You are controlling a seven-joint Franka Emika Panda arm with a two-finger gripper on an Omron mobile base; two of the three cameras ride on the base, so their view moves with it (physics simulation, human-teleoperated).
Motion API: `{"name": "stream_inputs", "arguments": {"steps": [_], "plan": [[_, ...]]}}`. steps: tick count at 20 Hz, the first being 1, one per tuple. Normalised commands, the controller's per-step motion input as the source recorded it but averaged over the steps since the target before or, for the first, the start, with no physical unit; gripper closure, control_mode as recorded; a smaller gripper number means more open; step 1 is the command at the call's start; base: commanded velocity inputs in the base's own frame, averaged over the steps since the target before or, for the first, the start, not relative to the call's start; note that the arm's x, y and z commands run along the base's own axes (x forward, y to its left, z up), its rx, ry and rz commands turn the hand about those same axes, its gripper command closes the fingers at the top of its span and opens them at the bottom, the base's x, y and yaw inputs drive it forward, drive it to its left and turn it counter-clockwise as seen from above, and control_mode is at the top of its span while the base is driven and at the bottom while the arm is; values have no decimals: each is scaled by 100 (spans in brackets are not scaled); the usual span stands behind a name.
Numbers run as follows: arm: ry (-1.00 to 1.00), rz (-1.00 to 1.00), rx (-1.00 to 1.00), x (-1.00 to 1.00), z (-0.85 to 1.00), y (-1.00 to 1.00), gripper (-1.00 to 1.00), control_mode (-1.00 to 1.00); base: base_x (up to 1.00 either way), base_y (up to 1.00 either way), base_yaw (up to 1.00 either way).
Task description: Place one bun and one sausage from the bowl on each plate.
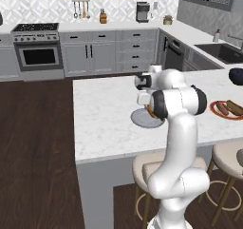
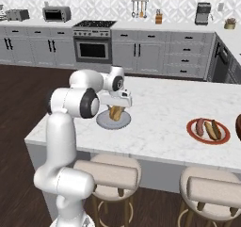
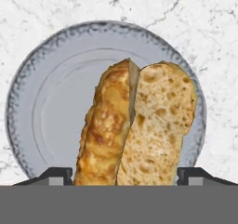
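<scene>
My gripper (image 3: 124, 174) is shut on a split golden bun (image 3: 139, 125), which hangs end-down just over the plain grey plate (image 3: 46, 102). From the right base view the bun (image 2: 115, 112) shows under the hand (image 2: 116, 99), over the grey plate (image 2: 104, 122) near the island's front left. The grey plate (image 1: 140, 121) is partly hidden behind my arm in the left base view. The red-rimmed plate (image 2: 191, 127) holds a sausage (image 2: 201, 125) and a bun (image 2: 214, 130); it also appears at the right as the red-rimmed plate (image 1: 214, 112). The reddish-brown bowl (image 2: 238, 127) peeks in at the right edge.
A dark navy round thing (image 1: 236, 76) sits at the island's far right. Stools (image 2: 108, 172) stand along the island's front edge. Bare marble (image 2: 160, 113) lies between the two plates. A sink (image 1: 223, 51) is set in the back right counter.
</scene>
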Motion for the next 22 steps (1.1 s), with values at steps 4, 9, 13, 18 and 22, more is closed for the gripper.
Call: {"name": "stream_inputs", "arguments": {"steps": [4, 9, 13, 18, 22], "plan": [[0, 0, 0, 12, -29, -6, 100, -100, 0, 0, 0], [0, 0, 0, 16, -29, -16, 100, -100, 0, 0, 0], [0, 0, 0, 29, -12, 0, 100, -100, 0, 0, 0], [2, 0, 0, 39, -1, 0, -100, -100, 0, 0, 0], [0, 0, 0, 31, 0, 0, -100, -100, 0, 0, 0]]}}
